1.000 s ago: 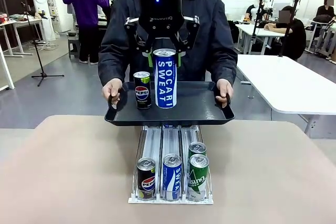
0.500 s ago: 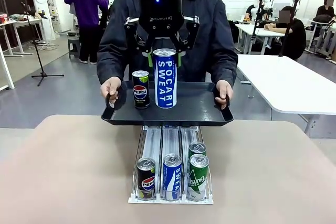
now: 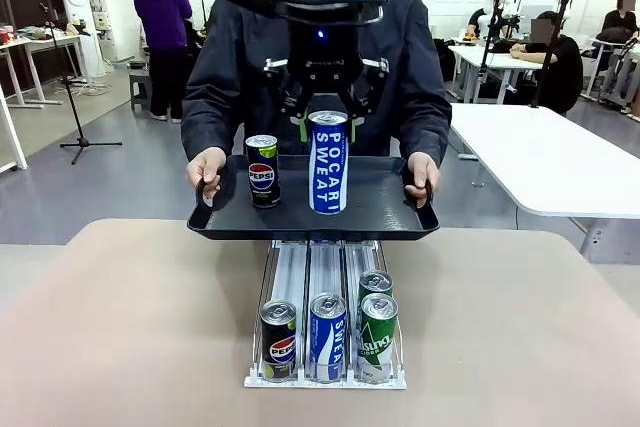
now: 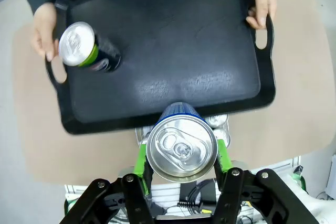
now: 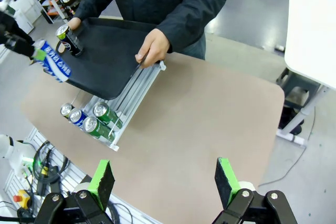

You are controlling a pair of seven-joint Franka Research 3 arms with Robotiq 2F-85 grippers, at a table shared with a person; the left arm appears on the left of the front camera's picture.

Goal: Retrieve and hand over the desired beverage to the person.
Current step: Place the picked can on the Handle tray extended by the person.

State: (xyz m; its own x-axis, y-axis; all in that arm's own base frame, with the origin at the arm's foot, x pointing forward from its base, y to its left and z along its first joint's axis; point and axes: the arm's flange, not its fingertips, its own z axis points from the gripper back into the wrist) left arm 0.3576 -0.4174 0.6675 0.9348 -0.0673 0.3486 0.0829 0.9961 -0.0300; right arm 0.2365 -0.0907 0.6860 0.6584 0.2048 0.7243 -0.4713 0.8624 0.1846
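My left gripper [image 3: 328,130] is shut on the top of a tall blue Pocari Sweat can [image 3: 328,167], held upright over the near part of a black tray [image 3: 385,209]. In the left wrist view the green pads [image 4: 142,161] press both sides of that can [image 4: 181,148]. I cannot tell whether its base touches the tray [image 4: 184,51]. The person [image 3: 400,67] in a dark jacket holds the tray by both handles. A small Pepsi can [image 3: 262,171] stands at the tray's left. My right gripper [image 5: 164,182] is open above the table, holding nothing.
A white three-lane rack [image 3: 325,382] lies on the brown table below the tray, with a Pepsi can [image 3: 278,339], a Pocari can [image 3: 327,335] and two Chilsung Cider cans [image 3: 378,337] at its near end. A white table [image 3: 560,162] stands at the right.
My left gripper has carried the Pocari can a little to the right and lower. The person has shifted the tray slightly left. The grip has not changed.
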